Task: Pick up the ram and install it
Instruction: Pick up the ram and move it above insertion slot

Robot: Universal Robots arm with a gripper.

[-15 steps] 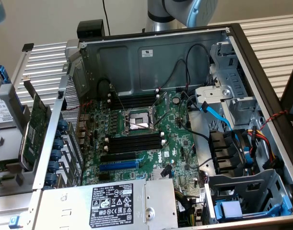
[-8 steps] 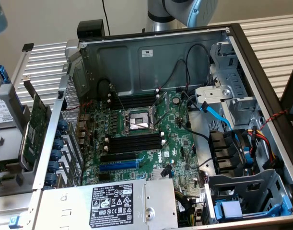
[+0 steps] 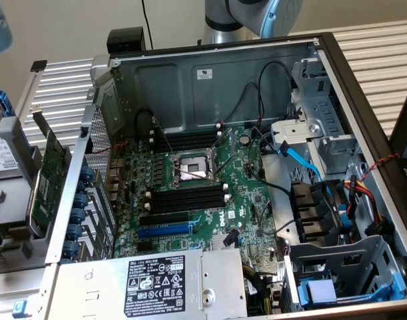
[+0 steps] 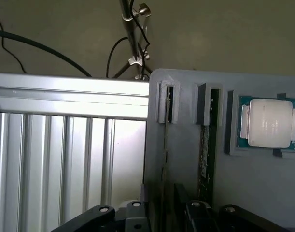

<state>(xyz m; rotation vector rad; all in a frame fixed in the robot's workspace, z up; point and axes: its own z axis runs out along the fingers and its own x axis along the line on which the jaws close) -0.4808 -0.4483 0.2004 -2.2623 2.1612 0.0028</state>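
Close under my wrist, my gripper (image 4: pixel 162 195) was spread, one finger on each side of the ram (image 4: pixel 165 145), which sat on edge in a slot of the grey holder (image 4: pixel 186 154). Just beside it was a second stick (image 4: pixel 207 145), and past that a processor (image 4: pixel 269 122) lay flat in its recess.

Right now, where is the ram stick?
In the wrist view, the ram stands on edge in a slot of the grey holder, with a second slot between it and the square silver processor chip.
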